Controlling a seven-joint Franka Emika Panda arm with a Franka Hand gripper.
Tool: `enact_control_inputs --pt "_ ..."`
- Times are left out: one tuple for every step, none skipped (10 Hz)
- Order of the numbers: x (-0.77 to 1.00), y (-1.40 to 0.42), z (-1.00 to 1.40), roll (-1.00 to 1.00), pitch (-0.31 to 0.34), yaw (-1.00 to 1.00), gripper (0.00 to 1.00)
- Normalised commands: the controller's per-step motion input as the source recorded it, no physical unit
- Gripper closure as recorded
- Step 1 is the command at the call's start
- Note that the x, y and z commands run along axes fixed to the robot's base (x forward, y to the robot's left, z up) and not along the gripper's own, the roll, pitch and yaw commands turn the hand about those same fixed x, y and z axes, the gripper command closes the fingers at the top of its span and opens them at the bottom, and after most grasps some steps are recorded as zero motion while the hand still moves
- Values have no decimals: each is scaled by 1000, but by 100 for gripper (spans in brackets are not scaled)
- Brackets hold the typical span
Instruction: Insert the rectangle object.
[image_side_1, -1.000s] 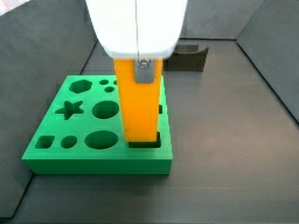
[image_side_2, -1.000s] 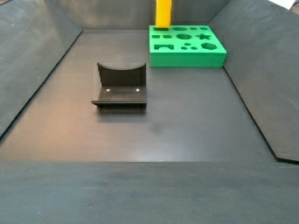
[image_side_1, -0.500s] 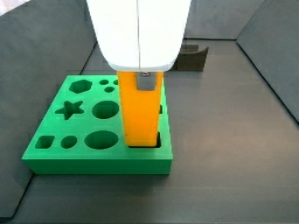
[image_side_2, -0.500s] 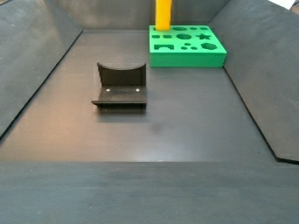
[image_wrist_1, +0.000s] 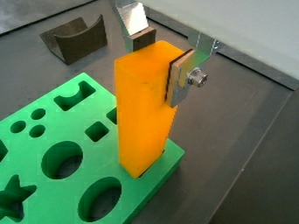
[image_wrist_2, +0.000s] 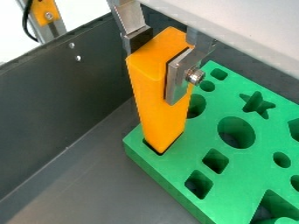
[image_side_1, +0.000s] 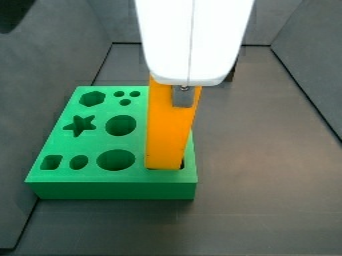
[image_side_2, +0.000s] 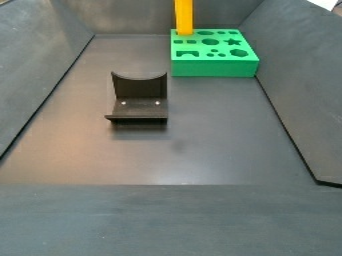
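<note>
The rectangle object (image_side_1: 167, 130), a long orange-yellow bar, stands upright with its lower end in the slot at the corner of the green board (image_side_1: 114, 185). It shows in both wrist views (image_wrist_1: 146, 114) (image_wrist_2: 158, 96) and at the far end of a side view (image_side_2: 185, 15). The gripper (image_side_1: 178, 95) is above the board, its silver fingers on opposite faces of the bar's top (image_wrist_1: 160, 59) (image_wrist_2: 159, 57). It is shut on the bar. The gripper's white body hides the bar's top in a side view.
The green board (image_side_2: 214, 65) has several shaped holes: star, hexagon, circles, squares (image_wrist_2: 251, 175). The dark fixture (image_side_2: 136, 97) stands on the grey floor, apart from the board, and also shows in a wrist view (image_wrist_1: 73, 39). Sloping grey walls enclose the floor.
In the side view the gripper's body has shifted right. The bar's top has leaned a little with it. Its lower end stays in the slot.
</note>
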Motion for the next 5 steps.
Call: enact_control_inputs --pt "0 0 -197 60 -7 294 100" --pt "117 -9 -203 49 0 411 100" --pt "226 -23 -123 26 0 409 100" --pt "340 -120 -89 0 0 200 100" --pt "400 -171 -100 0 0 34 100"
